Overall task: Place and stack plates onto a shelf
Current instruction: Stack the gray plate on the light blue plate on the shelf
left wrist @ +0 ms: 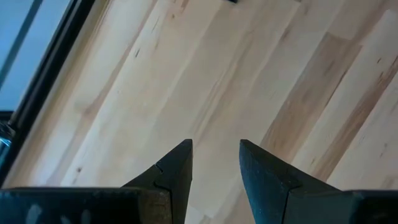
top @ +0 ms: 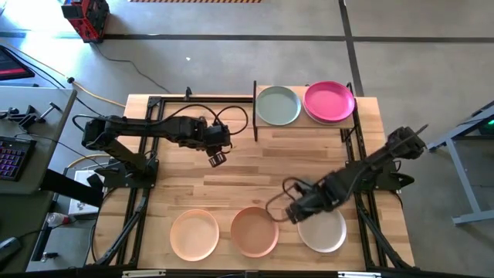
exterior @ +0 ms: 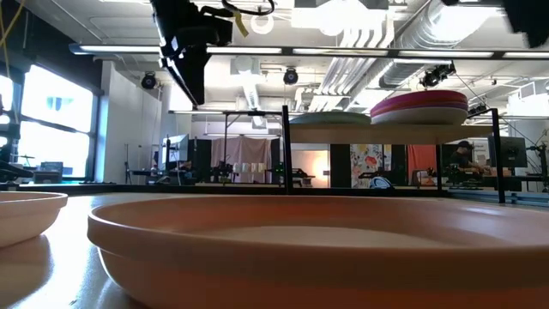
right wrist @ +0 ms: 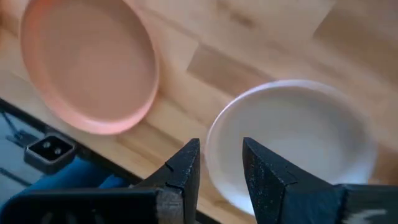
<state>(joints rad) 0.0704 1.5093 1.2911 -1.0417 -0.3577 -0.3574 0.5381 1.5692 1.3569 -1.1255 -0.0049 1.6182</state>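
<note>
Three plates lie flat along the table's near edge: peach [top: 194, 234], terracotta [top: 255, 230] and cream [top: 323, 230]. On the shelf [exterior: 386, 134] at the far edge rest a pale blue-green plate [top: 278, 106] and a magenta plate [top: 329, 101]; in the low view the magenta plate [exterior: 420, 99] lies on a paler one [exterior: 420, 116]. My right gripper [top: 296, 212] [right wrist: 221, 149] is open over the cream plate's [right wrist: 292, 143] rim, one finger to each side; no touch shows. My left gripper [top: 218, 159] [left wrist: 216, 149] hangs open over bare table at mid-left.
The terracotta plate [right wrist: 87, 62] lies close beside the cream one. The shelf's black posts [top: 255, 108] stand at its corners. Black frame rails run along the table's left and right sides. Bare slatted wood lies between the shelf and the near row of plates.
</note>
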